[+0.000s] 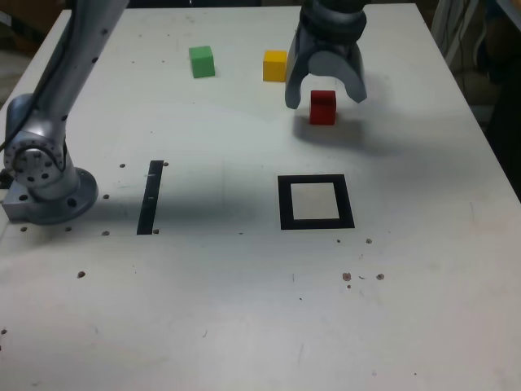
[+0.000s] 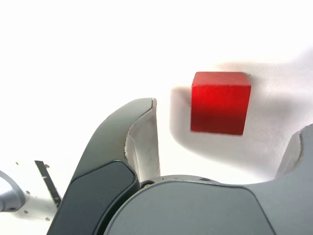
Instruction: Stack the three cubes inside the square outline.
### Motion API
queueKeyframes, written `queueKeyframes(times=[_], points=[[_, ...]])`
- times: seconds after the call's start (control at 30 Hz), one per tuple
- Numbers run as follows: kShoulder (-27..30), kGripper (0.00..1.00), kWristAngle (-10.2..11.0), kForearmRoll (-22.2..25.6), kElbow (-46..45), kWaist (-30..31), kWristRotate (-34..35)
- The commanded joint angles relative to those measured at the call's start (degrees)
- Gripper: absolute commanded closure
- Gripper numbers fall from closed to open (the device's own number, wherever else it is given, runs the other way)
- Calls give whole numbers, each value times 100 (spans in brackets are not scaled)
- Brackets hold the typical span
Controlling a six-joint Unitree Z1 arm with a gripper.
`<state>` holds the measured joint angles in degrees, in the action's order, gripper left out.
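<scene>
- The gripper (image 1: 326, 96) is spread wide, its fingers pointing down over the worktop (image 1: 203, 318), with nothing pinched between them.
- The red cube (image 1: 323, 107) sits on the worktop near the gripper; in the exterior view it appears between the two fingertips.
- In the wrist view the red cube shows beyond the fingers, apart from both, with soft shadow around it.
- The yellow cube (image 1: 274, 66) rests on the worktop to the exterior view's left of the red one, and farther back.
- The green cube (image 1: 202, 62) lies farther to the exterior view's left, well apart from the yellow one.
- The black square outline (image 1: 286, 204) is nearer the exterior camera than the cubes, its pale centre bare.
- All three cubes are outside that outline, separate from one another and unstacked.
- A straight black strip (image 1: 151, 198) lies between the outline and the arm's base (image 1: 50, 195), at the exterior view's left.
</scene>
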<state>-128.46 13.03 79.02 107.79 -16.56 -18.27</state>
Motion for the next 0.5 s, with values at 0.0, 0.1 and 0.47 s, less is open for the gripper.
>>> queueKeyframes(times=[0.0, 0.1, 0.47], points=[[-66, 7, -7, -42, -23, -12, -11], [-133, 10, -9, -89, -24, -38, -29], [-294, 35, -114, -280, 17, -146, -174]])
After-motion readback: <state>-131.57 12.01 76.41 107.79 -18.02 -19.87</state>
